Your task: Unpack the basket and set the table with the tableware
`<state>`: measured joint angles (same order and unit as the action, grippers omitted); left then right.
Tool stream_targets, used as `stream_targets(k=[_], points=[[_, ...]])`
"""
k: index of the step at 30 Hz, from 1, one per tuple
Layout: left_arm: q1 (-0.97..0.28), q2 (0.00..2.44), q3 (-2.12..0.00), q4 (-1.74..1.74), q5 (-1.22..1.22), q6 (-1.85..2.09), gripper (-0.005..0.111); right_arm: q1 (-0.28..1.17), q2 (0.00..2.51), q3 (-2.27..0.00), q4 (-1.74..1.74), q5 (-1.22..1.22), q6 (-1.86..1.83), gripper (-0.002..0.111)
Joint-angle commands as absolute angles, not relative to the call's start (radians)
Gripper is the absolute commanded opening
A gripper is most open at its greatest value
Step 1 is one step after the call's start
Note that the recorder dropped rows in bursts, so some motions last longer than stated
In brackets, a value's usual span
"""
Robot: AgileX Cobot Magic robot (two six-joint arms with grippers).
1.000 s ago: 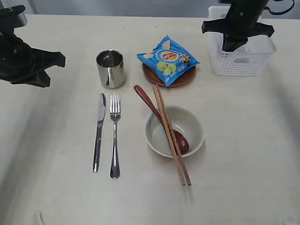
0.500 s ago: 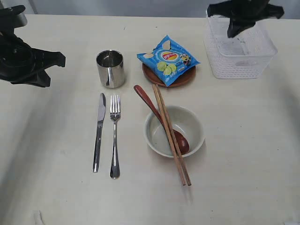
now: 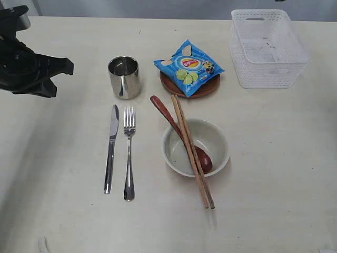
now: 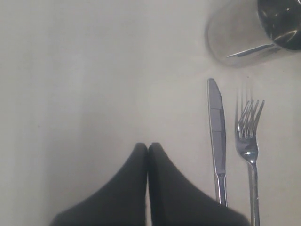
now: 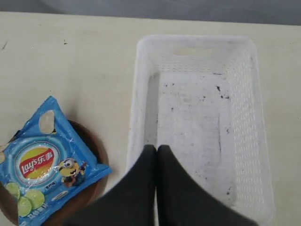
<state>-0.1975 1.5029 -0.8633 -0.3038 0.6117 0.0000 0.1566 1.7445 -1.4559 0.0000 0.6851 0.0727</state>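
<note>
My left pincer (image 4: 148,147) is closed, its jaws pressed together with nothing between them. It hangs over a bare part of the table (image 3: 274,174), near the knife (image 3: 111,147) but not touching it. My right pincer (image 5: 156,148) is also closed on nothing. It hangs over the near edge of the basket (image 5: 141,108), and below it I see the white basket floor with some dark specks.

In the exterior view the basket stands upright at the far right corner of the table. The plate (image 3: 208,88) lies to the left of it, apart from it, and the blue chip bag (image 3: 188,66) rests on the plate and covers most of it. The cup (image 3: 124,77) stands upright to the left of the plate. In front of the cup the knife and the fork (image 3: 129,153) lie side by side, the knife on the left, close together but not touching. The bowl (image 3: 218,139) stands to the right of the fork, in front of the plate. The spoon (image 3: 163,110) has its head inside the bowl and its handle reaches over the rim toward the plate. The chopsticks (image 3: 202,187) lie together across the bowl, beside the spoon, and their near ends stick out over the bowl's near rim.
</note>
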Motion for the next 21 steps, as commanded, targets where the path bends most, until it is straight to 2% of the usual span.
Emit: stream_targets(k=[1, 6, 12, 21], points=[[-0.205, 1.502, -0.856, -0.289, 0.601, 0.000, 0.000, 0.154, 1.564, -1.214, 0.040, 0.482, 0.089, 0.000], [-0.205, 1.500, -0.840, -0.289, 0.589, 0.000, 0.000, 0.154, 1.395, -0.999, 0.051, 0.337, 0.089, 0.000], [-0.205, 1.449, -0.750, -0.324, 0.495, 0.000, 0.000, 0.162, 1.230, -0.852, 0.051, 0.313, 0.082, 0.000], [-0.205, 1.080, -0.616, -0.342, 0.362, -0.007, 0.000, 0.299, 0.879, -0.634, 0.051, 0.136, 0.082, 0.000]])
